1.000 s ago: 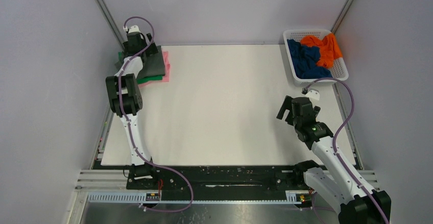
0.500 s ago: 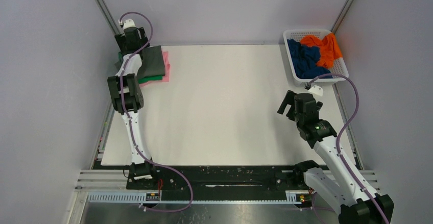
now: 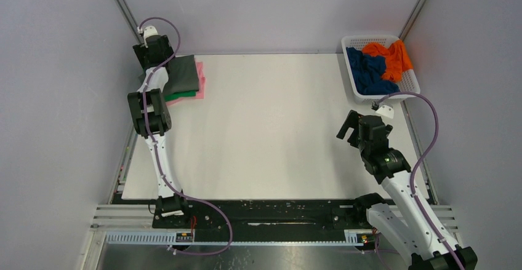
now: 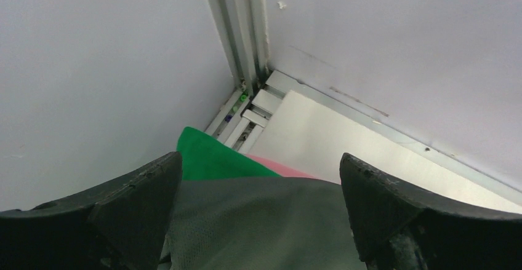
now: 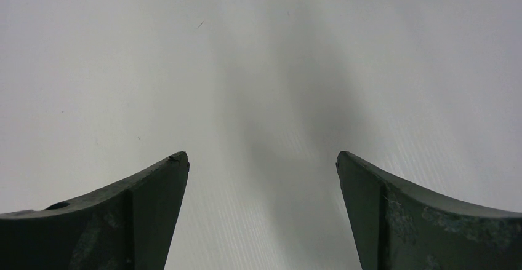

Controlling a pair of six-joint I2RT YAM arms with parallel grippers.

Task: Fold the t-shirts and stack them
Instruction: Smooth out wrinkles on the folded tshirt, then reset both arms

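- dark grey t-shirt point(image 3: 184, 73): plain, top of the pile at the table's far left corner; fine mesh-like weave in the left wrist view
- green t-shirt point(image 3: 175, 96): plain bright green, peeks out at the pile's near and left edges
- pink t-shirt point(image 3: 200, 78): plain, strip along the pile's right edge
- navy blue t-shirt point(image 3: 368, 73): plain, at the far right corner
- orange t-shirt point(image 3: 395, 58): plain, bright, right of the navy one
- basket point(image 3: 369, 39): white, lattice pattern
- table point(image 3: 271, 128): plain white
- left arm point(image 3: 159, 159), right arm point(image 3: 406, 190): white links, black joints
- cables point(image 3: 425, 128): purple
- left gripper point(image 4: 260, 158), right gripper point(image 5: 261, 155): black fingers
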